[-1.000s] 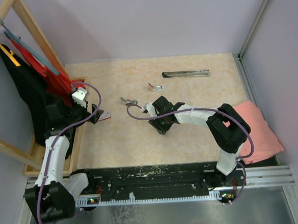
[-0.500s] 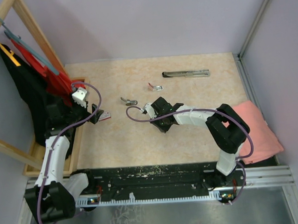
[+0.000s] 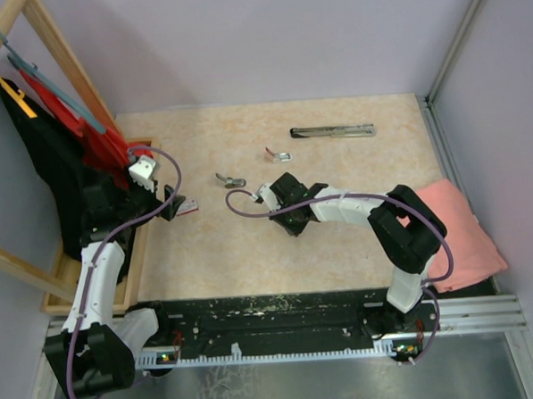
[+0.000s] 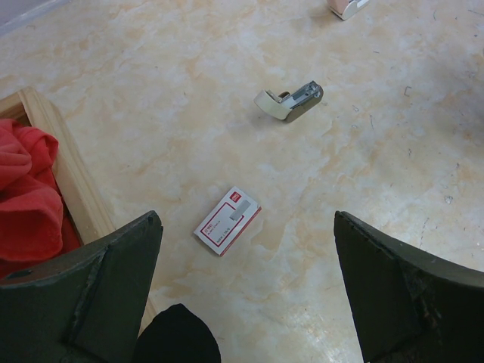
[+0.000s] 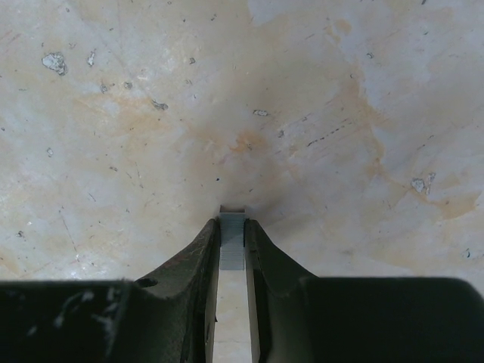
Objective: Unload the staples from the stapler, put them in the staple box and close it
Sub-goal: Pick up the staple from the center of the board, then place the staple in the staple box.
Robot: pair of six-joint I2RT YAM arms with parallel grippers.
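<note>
My right gripper (image 5: 232,227) is shut on a short grey strip of staples (image 5: 232,243), held just above the bare table; in the top view it (image 3: 287,225) hangs over the table's middle. A cream mini stapler (image 3: 231,179) lies left of it with its metal channel showing, and it also shows in the left wrist view (image 4: 290,102). A second mini stapler (image 3: 280,154) lies further back. My left gripper (image 4: 249,291) is open and empty, above the table near a small red-and-white box (image 4: 227,221); in the top view it (image 3: 173,206) is at the left.
A long thin metal bar (image 3: 333,131) lies at the back. A wooden frame (image 3: 140,251) with red cloth (image 4: 26,189) and black fabric borders the left edge. A pink cloth (image 3: 460,229) lies at the right edge.
My right gripper has shifted slightly left and has closed on the staple strip. The left arm and the staplers have not moved.
</note>
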